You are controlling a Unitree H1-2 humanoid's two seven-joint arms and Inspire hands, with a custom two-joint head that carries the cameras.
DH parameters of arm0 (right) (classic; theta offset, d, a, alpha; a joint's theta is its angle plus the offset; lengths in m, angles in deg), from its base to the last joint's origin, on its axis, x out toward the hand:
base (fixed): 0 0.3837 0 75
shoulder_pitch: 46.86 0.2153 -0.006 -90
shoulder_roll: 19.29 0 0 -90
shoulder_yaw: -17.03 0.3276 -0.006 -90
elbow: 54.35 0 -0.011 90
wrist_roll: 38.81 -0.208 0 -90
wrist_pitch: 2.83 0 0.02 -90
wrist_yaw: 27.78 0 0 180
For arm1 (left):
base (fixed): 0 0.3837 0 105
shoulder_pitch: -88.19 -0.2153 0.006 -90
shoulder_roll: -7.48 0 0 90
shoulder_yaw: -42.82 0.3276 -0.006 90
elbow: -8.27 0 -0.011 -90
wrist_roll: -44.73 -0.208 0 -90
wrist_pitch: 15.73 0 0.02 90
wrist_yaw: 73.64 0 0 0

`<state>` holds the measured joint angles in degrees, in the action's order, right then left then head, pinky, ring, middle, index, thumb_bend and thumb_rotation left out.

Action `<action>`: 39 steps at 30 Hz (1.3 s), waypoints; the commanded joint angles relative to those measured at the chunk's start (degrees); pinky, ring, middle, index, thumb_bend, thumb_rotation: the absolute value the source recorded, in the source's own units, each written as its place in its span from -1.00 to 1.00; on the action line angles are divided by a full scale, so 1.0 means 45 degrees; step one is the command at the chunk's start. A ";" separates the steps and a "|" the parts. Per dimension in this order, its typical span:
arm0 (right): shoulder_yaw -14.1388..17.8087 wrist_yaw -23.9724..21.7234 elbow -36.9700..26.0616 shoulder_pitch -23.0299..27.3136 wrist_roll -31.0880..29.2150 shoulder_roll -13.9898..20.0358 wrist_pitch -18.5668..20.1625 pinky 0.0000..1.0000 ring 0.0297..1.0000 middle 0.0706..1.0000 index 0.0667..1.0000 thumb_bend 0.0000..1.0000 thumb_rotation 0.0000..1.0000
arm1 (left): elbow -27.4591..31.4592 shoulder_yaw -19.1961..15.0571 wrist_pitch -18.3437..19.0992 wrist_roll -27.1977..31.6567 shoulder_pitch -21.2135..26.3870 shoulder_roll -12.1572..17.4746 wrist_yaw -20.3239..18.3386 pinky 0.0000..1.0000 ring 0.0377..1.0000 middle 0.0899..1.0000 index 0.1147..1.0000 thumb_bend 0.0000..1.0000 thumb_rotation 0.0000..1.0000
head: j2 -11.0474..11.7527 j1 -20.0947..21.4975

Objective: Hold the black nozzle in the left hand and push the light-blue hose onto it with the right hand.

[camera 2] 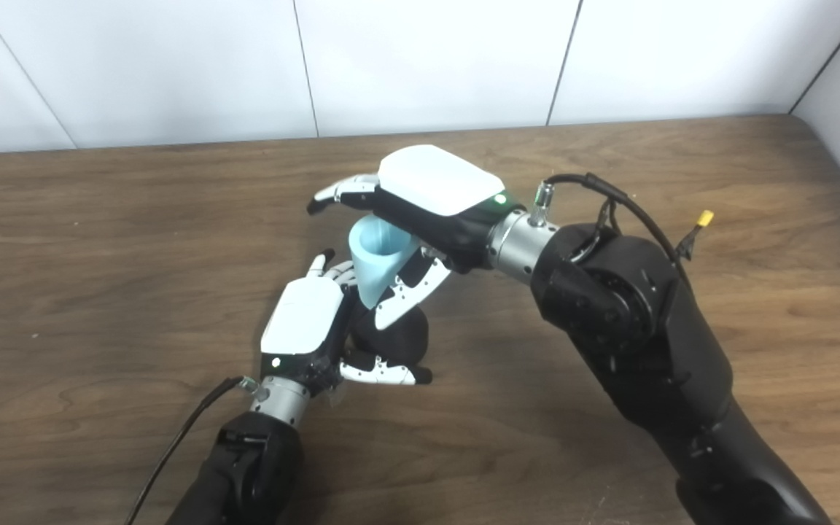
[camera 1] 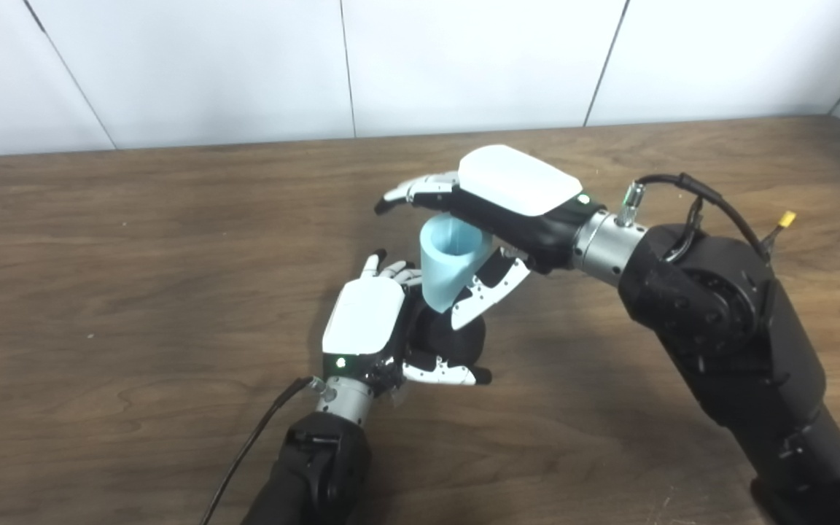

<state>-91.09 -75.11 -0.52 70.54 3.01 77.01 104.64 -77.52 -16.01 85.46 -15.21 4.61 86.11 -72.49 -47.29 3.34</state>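
My left hand (camera 1: 372,324) is shut on the black nozzle (camera 1: 453,343), a rounded black piece resting low on the wooden table (camera 1: 135,255), its thumb lying along the nozzle's front. The light-blue hose (camera 1: 449,262), a short tapered tube with its open wide end facing up, stands tilted with its narrow end down against the top of the nozzle. My right hand (camera 1: 493,211) comes in from the right above it and is shut on the hose, thumb on the near side, fingers stretched past the far side. The joint between hose and nozzle is hidden by the thumb.
Behind the table rises a white panelled wall (camera 1: 464,65). A black cable (camera 1: 252,445) trails from my left wrist toward the bottom edge. My bulky right forearm (camera 1: 726,328) covers the table's right front part.
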 commanded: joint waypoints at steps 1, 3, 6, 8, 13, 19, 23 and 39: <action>0.0276 0.0021 -0.0404 0.0468 0.0069 0.0161 0.0072 0.53 0.80 0.82 0.87 0.84 0.09 | 0.0106 0.0104 -0.0033 -0.0123 0.0030 -0.0085 -0.0175 1.00 0.72 0.46 -0.17 0.04 -0.90 | -0.0015 0.0003; 0.0306 -0.0024 -0.0469 0.0468 0.0172 0.0141 0.0113 0.56 0.83 0.83 0.92 0.78 0.26 | 0.0108 0.0106 -0.0035 -0.0139 0.0027 -0.0082 -0.0161 1.00 0.73 0.48 -0.16 0.04 -0.90 | -0.0016 0.0011; 0.0405 -0.0043 -0.0539 0.0486 0.0237 0.0090 0.0161 0.59 0.83 0.82 0.91 0.72 0.40 | 0.0091 0.0115 -0.0044 -0.0154 0.0040 -0.0086 -0.0137 1.00 0.74 0.48 -0.16 0.04 -0.90 | -0.0004 -0.0012; 0.0479 0.0015 -0.0545 0.0523 0.0300 0.0121 0.0070 0.62 0.82 0.80 0.89 0.67 0.47 | 0.0096 0.0120 -0.0004 -0.0179 0.0051 -0.0100 -0.0174 1.00 0.74 0.49 -0.16 0.04 -0.90 | -0.0003 -0.0019; 0.0644 0.0348 -0.0623 0.0471 0.0561 0.0320 -0.0585 0.72 0.81 0.77 0.88 0.58 0.67 | 0.0067 0.0090 0.0003 -0.0106 0.0063 -0.0134 -0.0175 1.00 0.73 0.49 -0.16 0.04 -0.90 | 0.0023 0.0017; 0.0699 0.0383 -0.1170 0.0126 0.0759 0.0609 -0.1397 0.92 0.87 0.83 0.88 0.52 0.80 | 0.0028 0.0127 0.0034 -0.0215 0.0092 -0.0143 -0.0143 1.00 0.72 0.48 -0.16 0.04 -0.90 | 0.0012 0.0007; 0.0735 0.0242 -0.1484 -0.0111 0.0827 0.0664 -0.1779 0.98 0.91 0.90 0.91 0.49 0.86 | 0.0028 0.0116 0.0033 -0.0166 0.0090 -0.0138 -0.0183 1.00 0.73 0.47 -0.16 0.04 -0.90 | 0.0012 0.0007; 0.0298 -0.0684 -0.1619 -0.1324 0.1159 0.0309 -0.2348 1.00 0.98 0.93 0.89 0.45 0.89 | 0.0185 0.0082 -0.0034 -0.0228 0.0051 -0.0040 -0.0355 1.00 0.72 0.47 -0.17 0.04 -0.91 | -0.0071 0.0032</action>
<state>-90.06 -79.35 -7.11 64.21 7.98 78.58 95.29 -77.29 -15.93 85.53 -16.22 4.64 86.08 -73.19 -47.55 3.43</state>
